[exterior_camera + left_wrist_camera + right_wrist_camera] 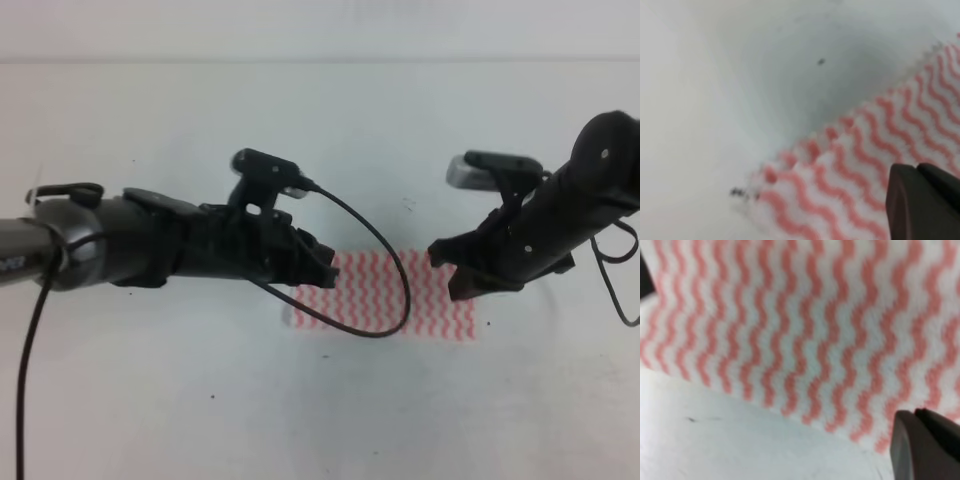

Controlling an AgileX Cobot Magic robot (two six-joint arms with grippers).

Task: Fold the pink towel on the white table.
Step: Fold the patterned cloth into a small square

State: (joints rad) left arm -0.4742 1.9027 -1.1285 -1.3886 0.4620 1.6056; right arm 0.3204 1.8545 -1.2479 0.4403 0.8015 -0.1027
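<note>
Lying flat near the middle of the white table (150,400), the pink towel (385,295) shows wavy pink-and-white stripes. The left gripper (318,262) sits over the towel's left edge, the right gripper (452,268) over its right edge. Jaw state: cannot tell for either (each wrist view shows two dark fingertips side by side at the bottom right corner, blurred). In the left wrist view a towel corner lies on the table beside a dark speck (737,192). A black cable (375,270) loops across the towel.

no readable text, labels or numbers
</note>
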